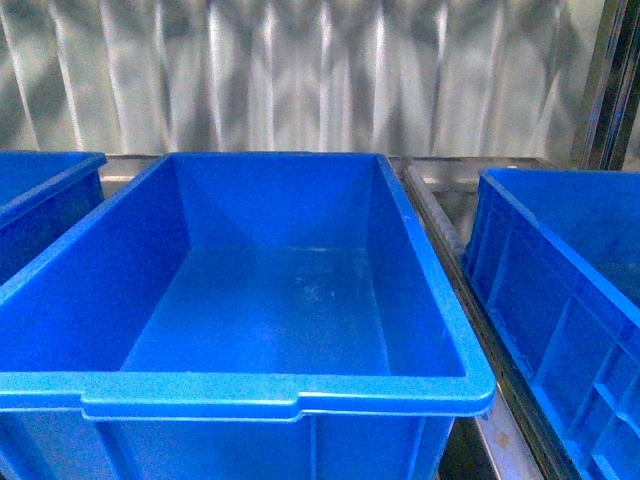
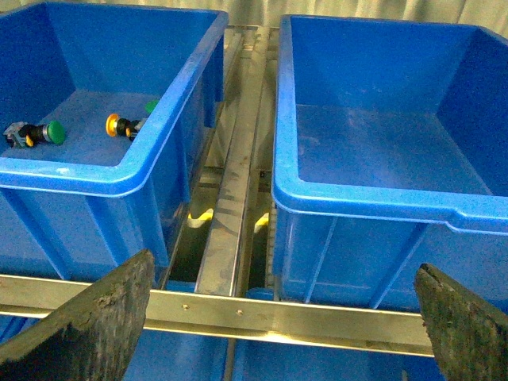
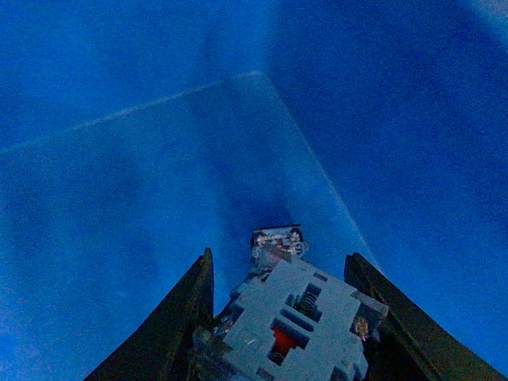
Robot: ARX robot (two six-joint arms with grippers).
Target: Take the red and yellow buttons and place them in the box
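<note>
Right claw (image 3: 278, 317) pinches a grey-bodied button (image 3: 290, 325) inside a blue bin (image 3: 119, 198) (cap hidden); left claw (image 2: 278, 317) spread; left bin (image 2: 95, 178) holds yellow button (image 2: 119, 125), green button (image 2: 49, 132).

No writing, label, brand, number or sign can be read anywhere: the blue bins (image 1: 300, 395) are plain-walled, the metal rail (image 2: 238, 309) between them is bare (only screw heads), and the grey block (image 3: 294, 321) shows no legible marking.
</note>
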